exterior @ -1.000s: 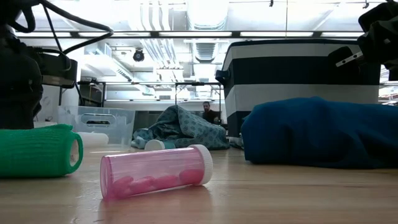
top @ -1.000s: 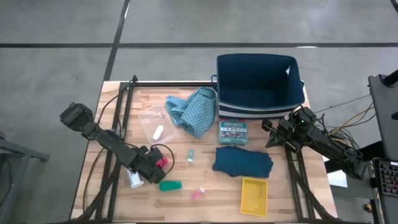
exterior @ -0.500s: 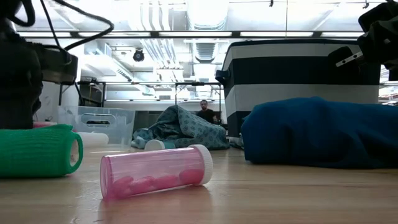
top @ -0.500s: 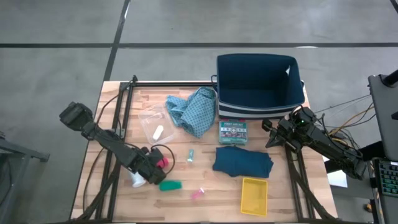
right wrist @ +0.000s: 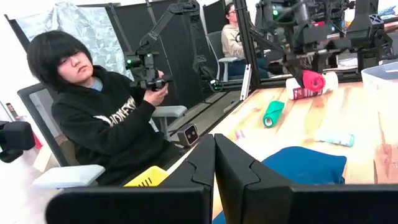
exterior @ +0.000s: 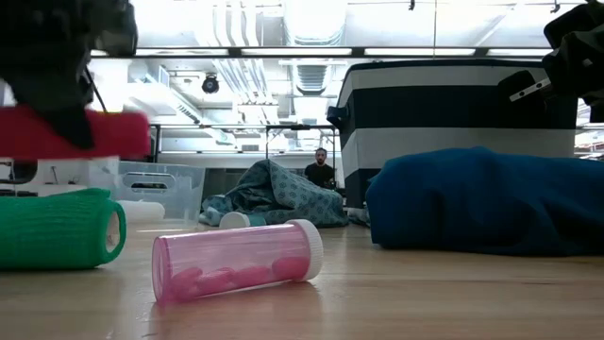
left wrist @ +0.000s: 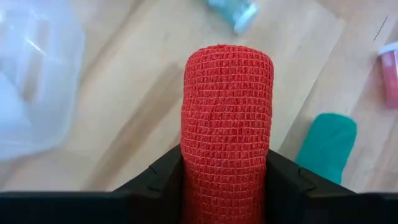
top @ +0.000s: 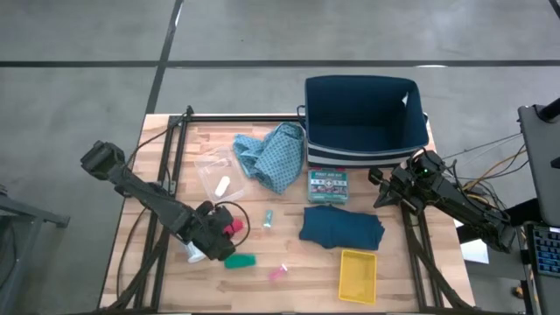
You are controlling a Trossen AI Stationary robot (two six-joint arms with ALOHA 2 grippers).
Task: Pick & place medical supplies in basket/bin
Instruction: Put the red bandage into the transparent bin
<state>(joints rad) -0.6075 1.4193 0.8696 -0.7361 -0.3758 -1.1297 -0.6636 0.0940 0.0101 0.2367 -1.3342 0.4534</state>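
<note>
My left gripper is shut on the red cylinder, a ribbed bandage roll, above the table's near left part. The white pill bottle and the green cylinder lie on their sides just below it. A pink vial lies near the front edge. The light-blue patterned cloth lies crumpled by the basket and the dark teal folded cloth lies flat mid-table. A white cylinder rests inside a clear bin. My right gripper waits, shut, by the table's right edge. My left gripper pinches the red cylinder between its two fingers, one on each side of the roll's curved wall. The fingers come from above. The roll is lifted clear of the table and lies level, one end sticking out past the fingers.
A dark blue basket with white stripes stands at the far right of the table. In front of it lie a green box and a yellow tray. A small teal tube lies mid-table. A seated person shows beyond the table.
My left gripper has risen with the red cylinder in its fingers. In the low view the roll now hangs level above the green cylinder, lifted clear of the table. The right arm has kept still.
</note>
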